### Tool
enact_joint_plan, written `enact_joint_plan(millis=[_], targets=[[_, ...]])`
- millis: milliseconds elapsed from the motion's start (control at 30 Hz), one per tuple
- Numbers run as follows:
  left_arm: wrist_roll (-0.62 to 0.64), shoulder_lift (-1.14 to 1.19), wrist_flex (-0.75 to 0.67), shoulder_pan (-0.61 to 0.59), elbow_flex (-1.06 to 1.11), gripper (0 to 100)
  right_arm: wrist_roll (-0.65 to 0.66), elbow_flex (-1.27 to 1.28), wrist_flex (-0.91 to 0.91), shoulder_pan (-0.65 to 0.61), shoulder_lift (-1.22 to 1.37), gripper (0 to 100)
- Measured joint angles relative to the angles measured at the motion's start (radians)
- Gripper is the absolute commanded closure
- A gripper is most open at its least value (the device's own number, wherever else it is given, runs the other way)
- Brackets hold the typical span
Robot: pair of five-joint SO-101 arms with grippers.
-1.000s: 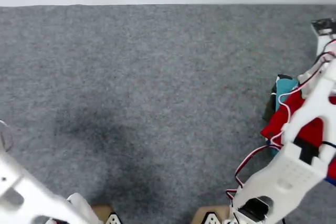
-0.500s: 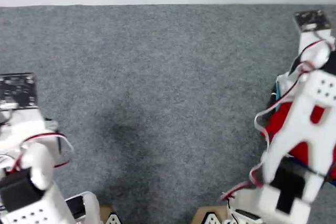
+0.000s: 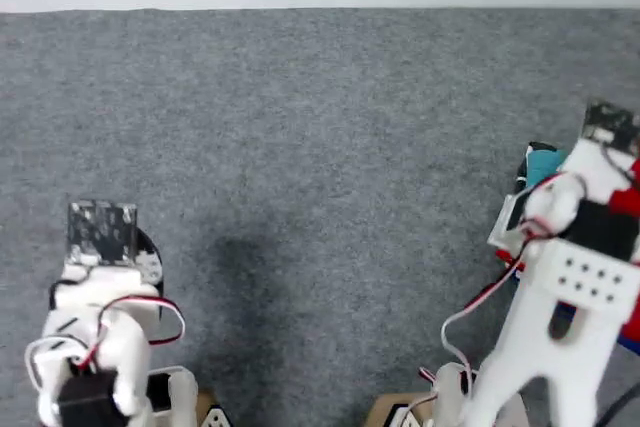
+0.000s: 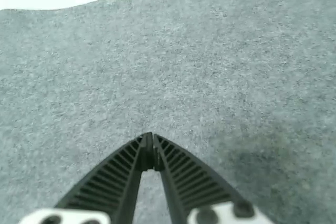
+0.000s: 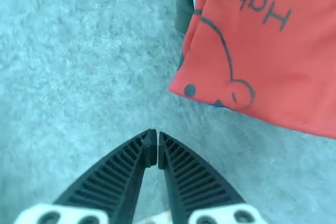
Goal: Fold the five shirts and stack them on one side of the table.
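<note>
Flagging risk | left hand (image 4: 148, 145), right hand (image 5: 153, 148) both pinched together, empty | right hand beside red shirt (image 5: 262, 51) could snag, unfold it.

Red shirt (image 5: 262, 51), lying at the right side of the table (image 3: 300, 147): a dark printed word (image 5: 252, 1), partly cut off at the picture's edge; beside it a dark curved line drawing (image 5: 226, 61) with two dots.

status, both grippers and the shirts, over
Left gripper shut, empty, over grey mat. Right gripper shut, empty, beside the shirt stack. Red shirt folded on top, teal shirt under it.
</note>
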Motion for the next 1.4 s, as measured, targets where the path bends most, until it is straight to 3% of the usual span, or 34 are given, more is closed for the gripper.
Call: enact_joint_plan(millis=[100,300,667,1000,1200,1400], targets=[[0.000,-0.158,-0.008,0.000,0.164,99,-0.002,0.183,-0.126,0.000,-0.106,98.8],[0.049,-0.175,-0.063,0.000,0.330,99,-0.002,0.578,-0.364,-0.012,-0.397,98.8],[0.078,-0.187,-0.103,0.049,0.497,99,-0.002,1.109,-0.368,-0.215,-1.106,98.9],[0.078,-0.187,-0.155,0.049,0.582,99,-0.002,1.255,-0.348,-0.247,-1.134,98.9],[0.089,-0.187,-0.095,0.049,0.583,99,-0.002,1.261,-0.316,-0.279,-1.137,98.8],[0.176,-0.187,-0.069,0.049,0.583,99,-0.005,1.261,-0.315,-0.196,-1.137,98.5]])
